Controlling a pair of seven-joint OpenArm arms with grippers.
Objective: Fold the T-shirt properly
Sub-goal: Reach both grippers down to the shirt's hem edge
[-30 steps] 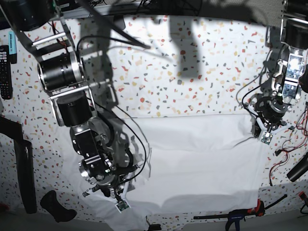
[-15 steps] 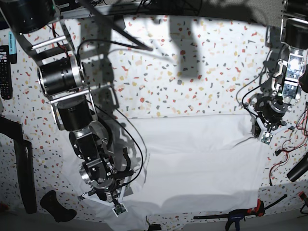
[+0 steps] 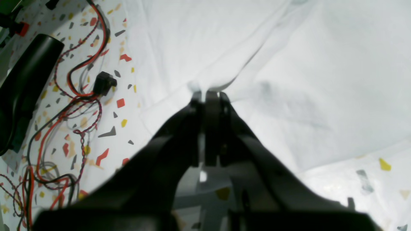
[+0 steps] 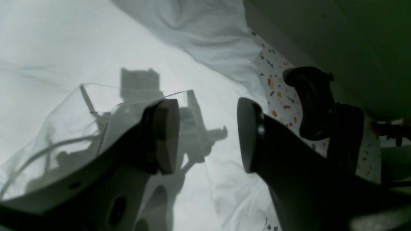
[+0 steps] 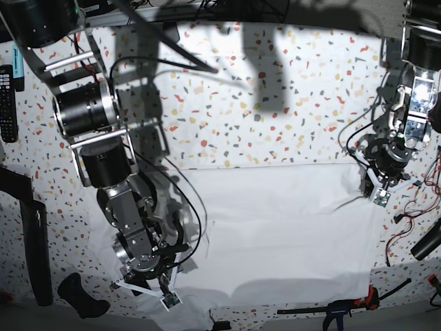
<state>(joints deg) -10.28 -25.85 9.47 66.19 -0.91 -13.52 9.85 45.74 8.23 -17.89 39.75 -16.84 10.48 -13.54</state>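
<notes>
1. The T-shirt (image 5: pixel 275 231) is lying flat on the speckled tabletop (image 5: pixel 275 103).
2. The right gripper (image 4: pixel 207 134), pinched together a second ago, is now standing parted and empty over the cloth.
3. The left gripper (image 3: pixel 207 96) is staying clamped on the shirt's edge.
4. No writing is showing.

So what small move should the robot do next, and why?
Probably open the left tool to let go of the T-shirt edge. The right tool's pads stand apart with only cloth below them and nothing between, while the left tool is still shut on a pinch of the shirt at the opposite side.
</notes>
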